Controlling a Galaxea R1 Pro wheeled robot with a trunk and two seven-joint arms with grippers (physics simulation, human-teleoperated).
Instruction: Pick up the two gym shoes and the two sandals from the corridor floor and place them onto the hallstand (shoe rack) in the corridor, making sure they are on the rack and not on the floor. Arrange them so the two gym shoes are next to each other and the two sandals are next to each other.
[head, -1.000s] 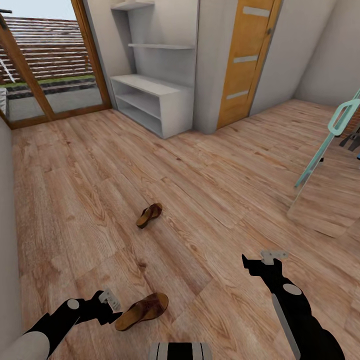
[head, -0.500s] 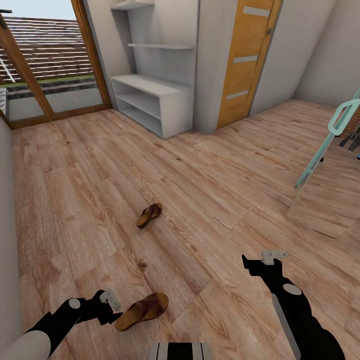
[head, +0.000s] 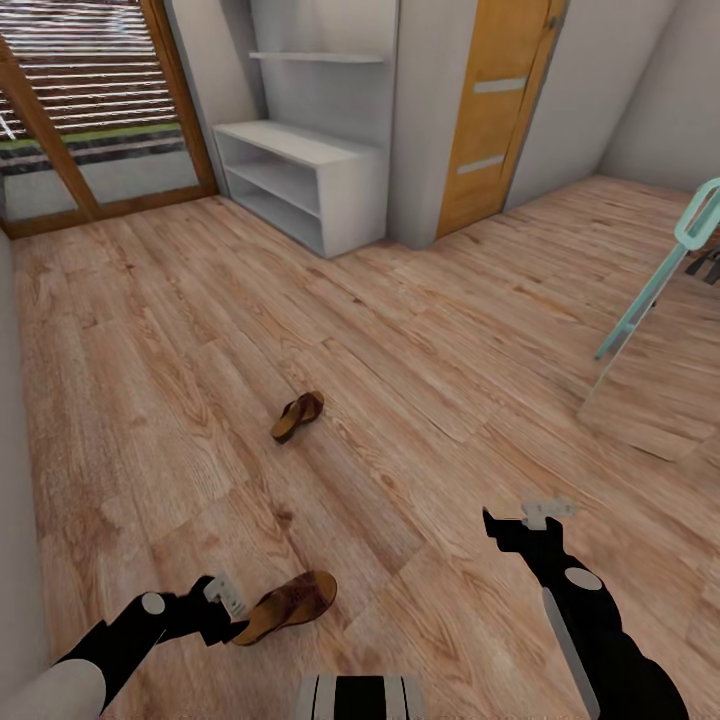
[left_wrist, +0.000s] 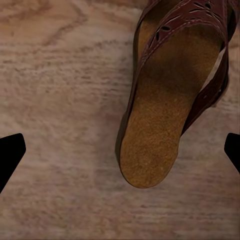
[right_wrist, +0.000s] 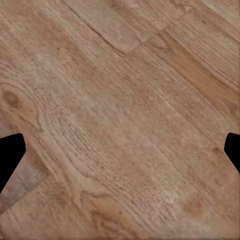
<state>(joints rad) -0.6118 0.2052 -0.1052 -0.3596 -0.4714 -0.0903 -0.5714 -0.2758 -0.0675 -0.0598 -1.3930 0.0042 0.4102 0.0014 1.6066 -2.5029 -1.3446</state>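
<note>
- Down at 7 o'clock in the head view, the left gripper (head: 232, 608) sits right beside the heel of the near sandal (head: 287, 606), low to the corridor floor (head: 420, 350), probably lining up a grasp.
- Its fingers (left_wrist: 10, 155) stand wide, holding nothing; in the left wrist view the sandal's heel lies between them, off toward 1 side.
- Toward 12 o'clock from it, the far sandal (head: 297, 415) lies well apart, so the 2 look set for separate pickups.
- At 4 o'clock, the right gripper (head: 535, 515) hangs over bare planks, its fingers (right_wrist: 11, 152) wide and empty.
- At 12 o'clock, the hallstand (head: 300, 185) stands against the wall, shelves bare, far from both sandals.
</note>
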